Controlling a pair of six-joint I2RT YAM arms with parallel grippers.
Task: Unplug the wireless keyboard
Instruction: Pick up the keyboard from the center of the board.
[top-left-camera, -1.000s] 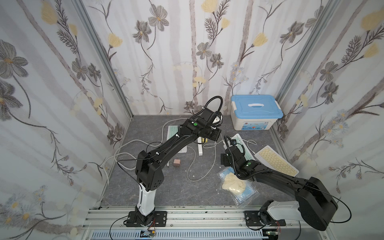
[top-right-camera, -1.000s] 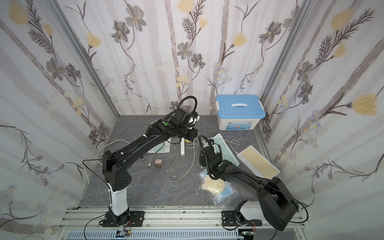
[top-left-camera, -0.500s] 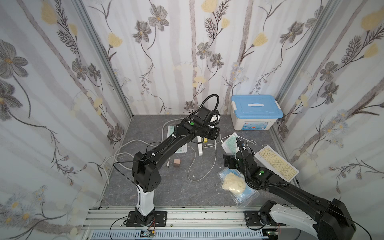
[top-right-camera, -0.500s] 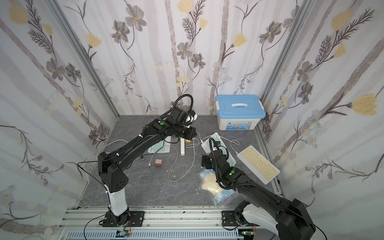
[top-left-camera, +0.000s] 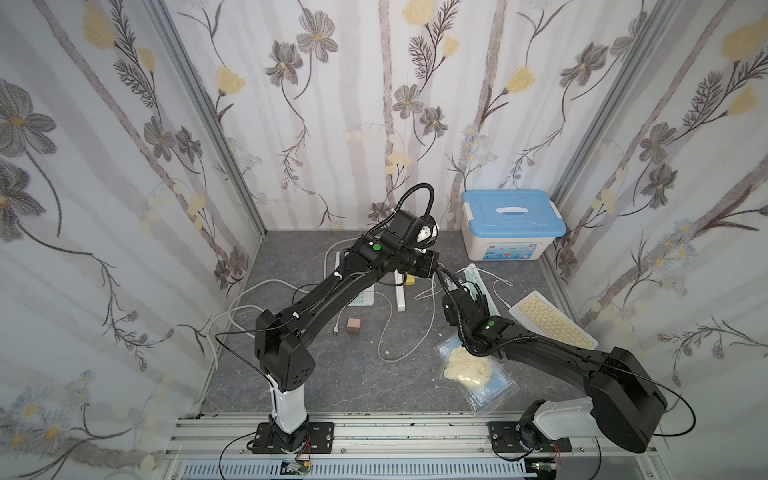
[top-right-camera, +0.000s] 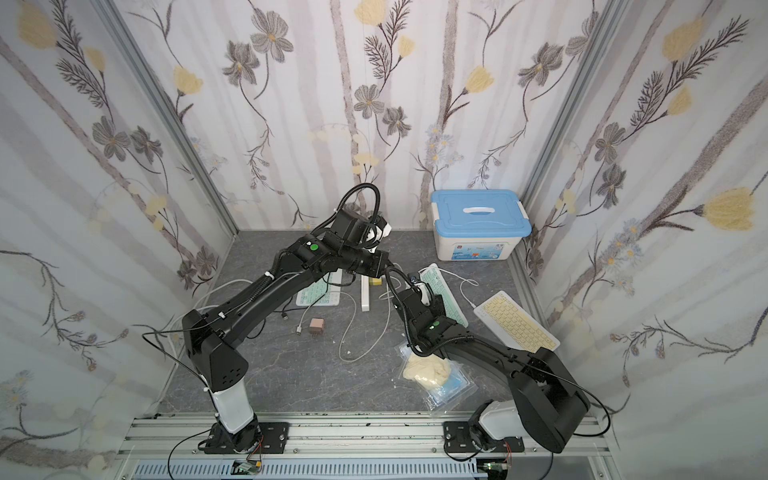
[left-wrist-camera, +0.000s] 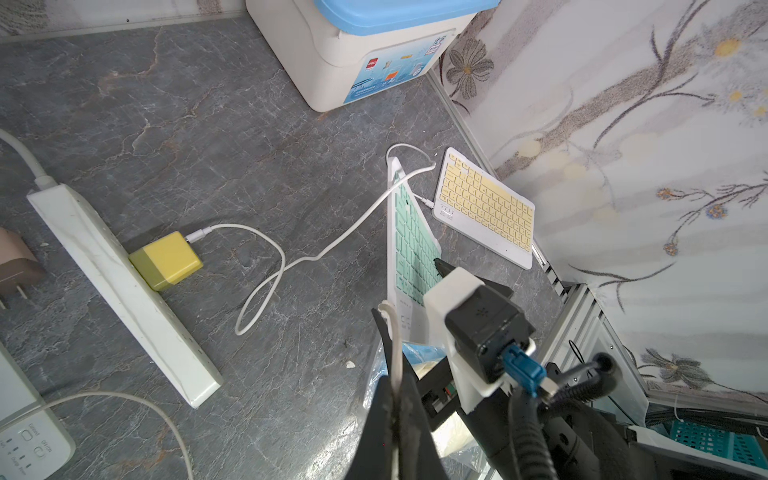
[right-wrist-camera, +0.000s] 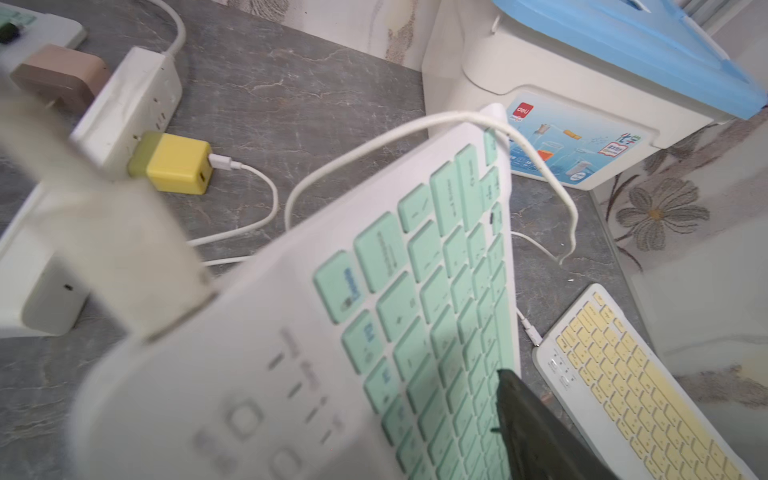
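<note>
Right wrist view: near end of mint keyboard (right-wrist-camera: 415, 311) and white cable's plug at it (right-wrist-camera: 340, 345) blurred, keyboard cut by bottom edge; plug (right-wrist-camera: 528, 328) at yellow keyboard (right-wrist-camera: 648, 399), seated or not, too small to tell; both top views: right arm (top-left-camera: 540, 345) covers part of mint keyboard.

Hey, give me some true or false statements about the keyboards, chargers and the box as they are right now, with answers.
1. The yellow charger is plugged into the white power strip. True.
2. The yellow keyboard stands tilted on its edge. False: it lies flat; the mint keyboard is tilted up.
3. The storage box has its lid off. False: the blue lid is on.
4. A white cable runs between the left gripper's shut jaws. True.
5. The pink adapter is plugged into the strip. False: it lies loose on the table.
</note>
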